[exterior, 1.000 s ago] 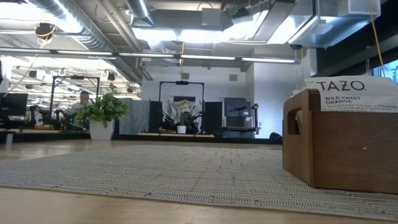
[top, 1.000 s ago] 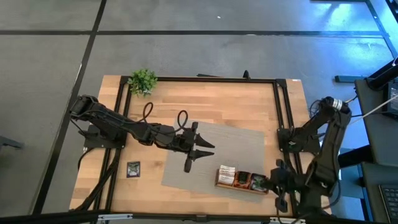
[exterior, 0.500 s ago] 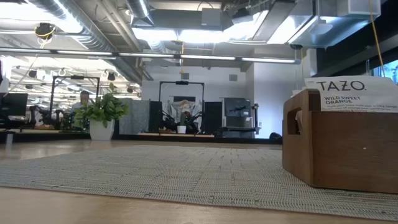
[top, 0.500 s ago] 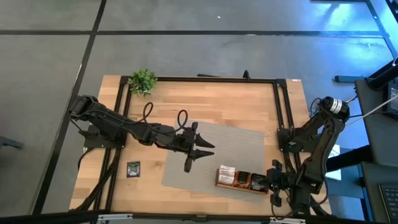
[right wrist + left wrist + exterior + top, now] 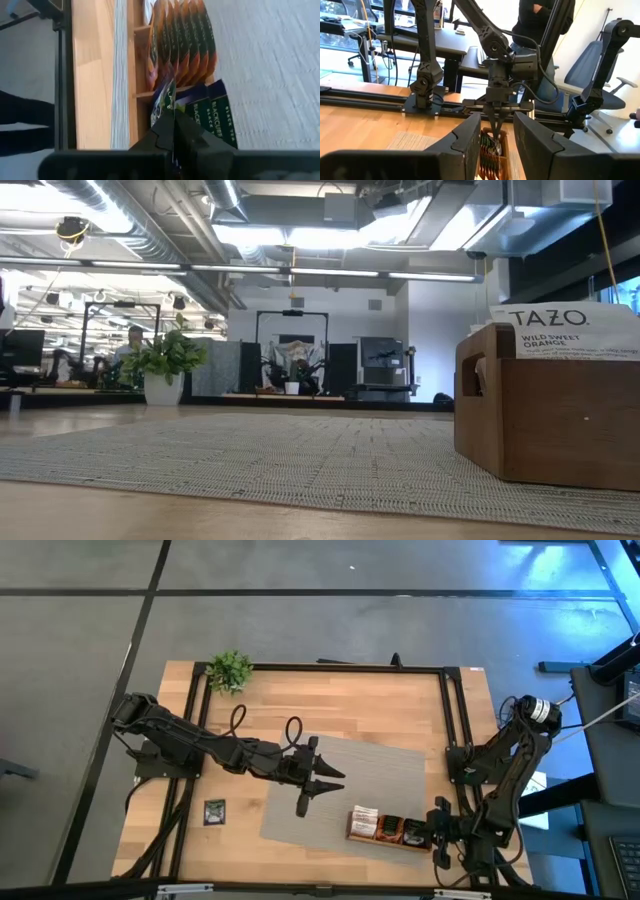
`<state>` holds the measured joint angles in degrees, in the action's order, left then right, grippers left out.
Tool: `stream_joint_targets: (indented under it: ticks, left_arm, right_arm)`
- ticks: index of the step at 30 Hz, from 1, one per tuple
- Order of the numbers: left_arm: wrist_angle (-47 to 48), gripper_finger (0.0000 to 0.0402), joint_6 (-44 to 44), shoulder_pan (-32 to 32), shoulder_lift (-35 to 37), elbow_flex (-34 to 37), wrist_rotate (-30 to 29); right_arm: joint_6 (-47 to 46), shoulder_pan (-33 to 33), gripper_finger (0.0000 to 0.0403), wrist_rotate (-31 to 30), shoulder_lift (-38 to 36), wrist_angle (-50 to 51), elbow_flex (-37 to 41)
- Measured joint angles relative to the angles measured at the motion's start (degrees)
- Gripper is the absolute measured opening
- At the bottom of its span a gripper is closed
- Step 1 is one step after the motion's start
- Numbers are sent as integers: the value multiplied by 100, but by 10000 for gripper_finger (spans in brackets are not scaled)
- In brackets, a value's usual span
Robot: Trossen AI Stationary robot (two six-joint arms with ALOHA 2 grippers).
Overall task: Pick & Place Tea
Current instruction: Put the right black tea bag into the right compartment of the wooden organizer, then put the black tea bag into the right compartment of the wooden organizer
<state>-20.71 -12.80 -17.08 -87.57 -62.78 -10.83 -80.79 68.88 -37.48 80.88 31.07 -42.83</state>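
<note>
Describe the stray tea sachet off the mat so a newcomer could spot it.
Start at the grey mat on the wooden table in the high view. Off its left edge, near the left arm's base, a dark square sachet lies alone on bare wood; all others stand in the tray.

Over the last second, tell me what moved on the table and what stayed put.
The right arm came down over the tray, its right claw shut on a dark sachet at the tray's end compartment. The left claw, the loose sachet and the plant stayed put.
</note>
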Motion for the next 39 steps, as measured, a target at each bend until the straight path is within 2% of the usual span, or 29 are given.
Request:
stream_joint_targets:
  ticks: [6, 16, 27, 30, 33, 36, 39]
  left_arm:
    - [2, 114, 0, 0, 0, 0, -1]
    - [86, 114, 0, 0, 0, 0, 0]
    - [527, 112, -45, 0, 10, 2, 53]
    - [1145, 115, -407, 51, 171, 2, 301]
    - [2305, 115, -1111, 89, 511, 2, 504]
    - [3898, 114, -2109, 25, 819, 2, 866]
    - [5505, 114, -3303, -244, 994, 2, 1236]
  right_arm:
    - [2, -2, 12, 467, 2, -5, 0]
    - [13, -2, 20, 424, 2, 19, 0]
    - [-9, -7, 114, 314, -8, 73, -102]
    - [-13, -13, 125, -13, -168, 166, -318]
    - [7, -109, 127, -276, -433, 361, -662]
    - [178, -339, 127, -387, -697, 470, -1000]
    - [884, -697, 127, -277, -820, 389, -1265]
